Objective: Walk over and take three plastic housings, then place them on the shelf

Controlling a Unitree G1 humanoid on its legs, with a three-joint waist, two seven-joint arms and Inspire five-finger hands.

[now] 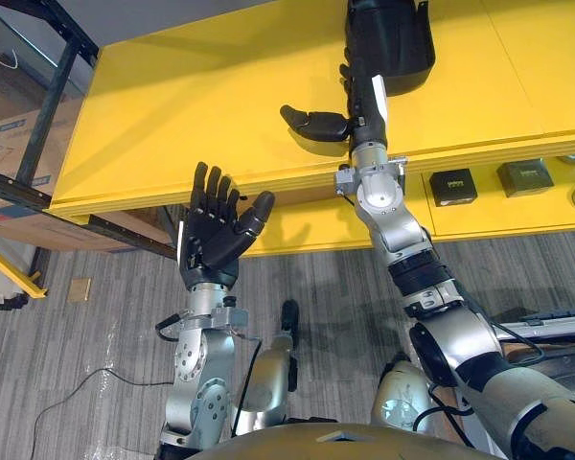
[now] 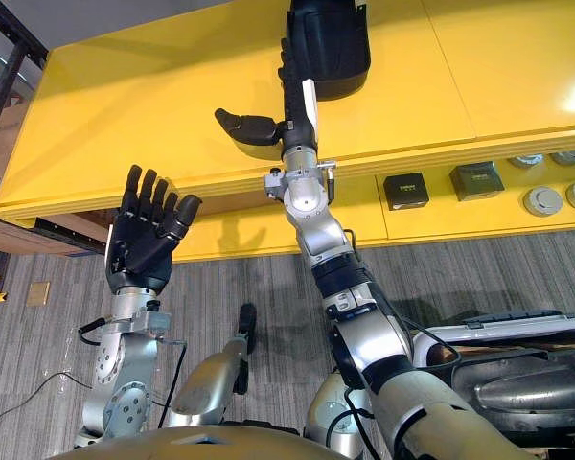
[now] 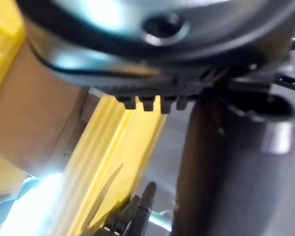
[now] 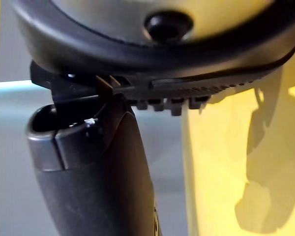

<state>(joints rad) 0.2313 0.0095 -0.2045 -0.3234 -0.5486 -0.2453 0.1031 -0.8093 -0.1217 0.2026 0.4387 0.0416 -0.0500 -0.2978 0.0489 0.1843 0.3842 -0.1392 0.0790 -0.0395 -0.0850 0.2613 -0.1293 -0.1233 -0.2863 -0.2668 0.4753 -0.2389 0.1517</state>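
A black plastic housing (image 1: 391,36) lies on the yellow shelf top (image 1: 192,105), far from its front edge. My right hand (image 1: 359,101) reaches out over the shelf. Its straight fingers run along the housing's left side and its thumb (image 1: 314,122) is spread out to the left. The fingertips show at the housing's left edge. My left hand (image 1: 214,228) is raised in front of the shelf's front edge, palm up. Its fingers are straight and it holds nothing. The right wrist view has the thumb (image 4: 93,167) beside the yellow surface (image 4: 221,162).
On the lower yellow shelf level sit two small black boxes (image 2: 405,190) (image 2: 475,179) and round grey parts (image 2: 540,199). A black metal rack (image 1: 48,115) with cardboard boxes (image 1: 10,144) stands at the left. Grey plank floor (image 1: 105,326) lies below the shelf.
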